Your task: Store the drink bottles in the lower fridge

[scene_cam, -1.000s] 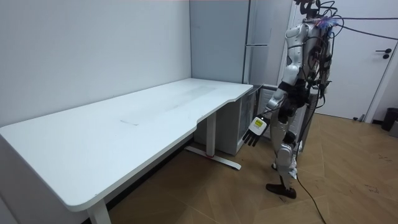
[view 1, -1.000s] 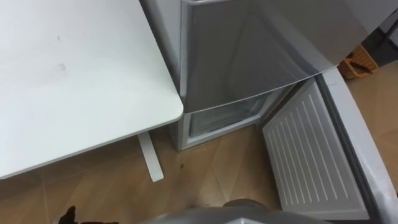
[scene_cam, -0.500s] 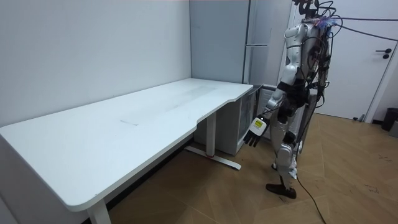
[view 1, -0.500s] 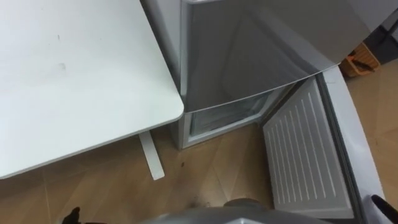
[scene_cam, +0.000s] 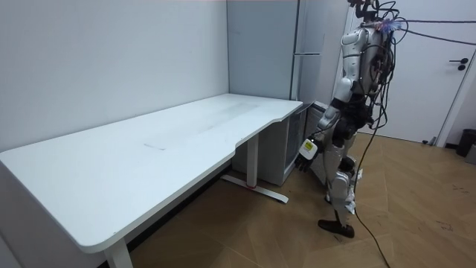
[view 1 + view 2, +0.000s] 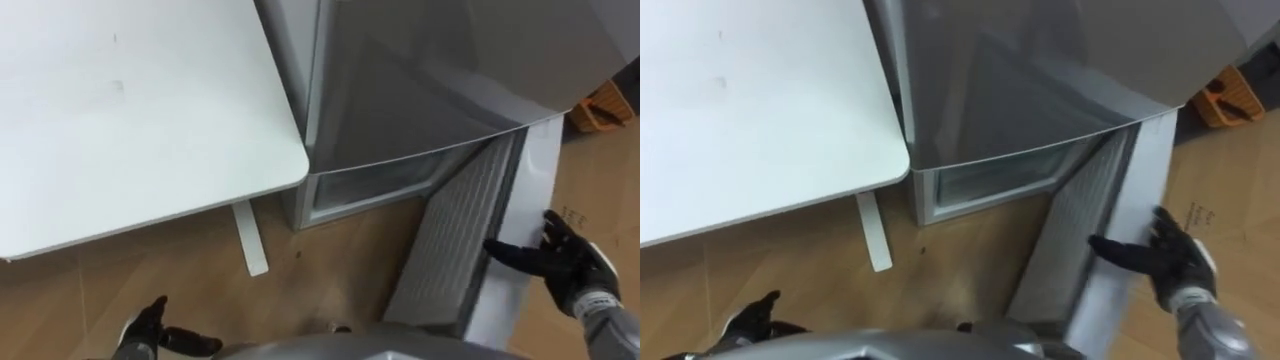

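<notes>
The right hand's fingers (image 6: 510, 250) are straight and spread, released, and hold nothing. They lie leftward across the top edge of the lower door (image 6: 450, 240), about midway along its length. The right hand (image 6: 568, 265) sits just right of that door, its wrist off to the near right. The door's long axis runs from the hinge at far right toward the near side, with the ribbed lining facing left. The open lower compartment (image 6: 365, 185) lies left and far of the fingers, so a leftward push would likely shut it. The left hand (image 6: 148, 328) hangs at near left, nearer than the table (image 6: 130, 110), its fingers loose and empty. Neither hand carries drinks; where they are I cannot tell
</notes>
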Controlling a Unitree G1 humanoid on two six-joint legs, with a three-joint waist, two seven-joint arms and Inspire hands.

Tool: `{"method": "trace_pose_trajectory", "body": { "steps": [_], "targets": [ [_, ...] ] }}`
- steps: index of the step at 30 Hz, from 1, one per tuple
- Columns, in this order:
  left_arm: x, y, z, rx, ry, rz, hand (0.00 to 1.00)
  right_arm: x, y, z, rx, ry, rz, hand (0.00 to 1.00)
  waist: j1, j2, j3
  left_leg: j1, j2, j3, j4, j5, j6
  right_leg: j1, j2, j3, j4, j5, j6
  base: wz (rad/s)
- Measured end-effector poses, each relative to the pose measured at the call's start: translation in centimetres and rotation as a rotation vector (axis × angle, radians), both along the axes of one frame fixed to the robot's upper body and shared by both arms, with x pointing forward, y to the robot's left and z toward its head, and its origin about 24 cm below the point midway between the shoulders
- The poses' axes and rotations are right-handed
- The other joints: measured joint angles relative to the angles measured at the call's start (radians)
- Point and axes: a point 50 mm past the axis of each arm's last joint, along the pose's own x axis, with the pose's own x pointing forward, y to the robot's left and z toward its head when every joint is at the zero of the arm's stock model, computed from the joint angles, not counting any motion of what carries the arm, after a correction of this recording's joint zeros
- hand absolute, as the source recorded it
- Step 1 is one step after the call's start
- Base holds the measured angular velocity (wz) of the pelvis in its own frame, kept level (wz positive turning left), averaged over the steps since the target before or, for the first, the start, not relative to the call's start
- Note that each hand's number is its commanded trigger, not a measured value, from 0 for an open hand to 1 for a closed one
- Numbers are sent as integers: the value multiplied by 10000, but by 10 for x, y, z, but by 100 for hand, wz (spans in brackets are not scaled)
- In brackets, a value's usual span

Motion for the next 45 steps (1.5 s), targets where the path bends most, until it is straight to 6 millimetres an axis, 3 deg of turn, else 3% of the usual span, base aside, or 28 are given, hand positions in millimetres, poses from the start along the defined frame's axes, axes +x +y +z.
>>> {"method": "trace_pose_trajectory", "body": {
  "steps": [5, 16, 30, 39, 45],
  "targets": [
    [-1, -1, 0, 153, 97, -361, 0, 5, 6, 4, 146, -199, 91, 0, 212, 115, -14, -35, 20, 17, -4, -21, 40, -86, 15, -136, -6, 105, -38, -13],
    [-5, 0, -1, 506, 262, -609, 0, 6, 7, 3, 222, -182, -196, 0, 351, 13, -45, -190, 33, -147, 111, 71, -2, -108, 36, -318, -94, 193, -136, 2],
    [-13, -3, -1, 468, 403, -800, 0, 9, 20, 0, -37, -35, -724, 0, 426, -46, 18, -280, 26, -298, 211, 70, 2, -104, 4, -433, -127, 214, -142, 2],
    [-18, -4, -3, 439, 840, -1023, 0, 10, 21, 3, 217, -309, -960, 0, 296, 45, 12, -538, 17, -373, 320, 71, 27, -323, -3, -454, -95, 266, -146, 1],
    [-10, -7, -2, 330, 844, -1266, 0, 14, 24, 5, 379, -518, -1003, 0, 321, 181, -13, -575, 3, -355, 378, 63, 44, -443, -10, -404, 83, 261, -145, -2]
  ]
}}
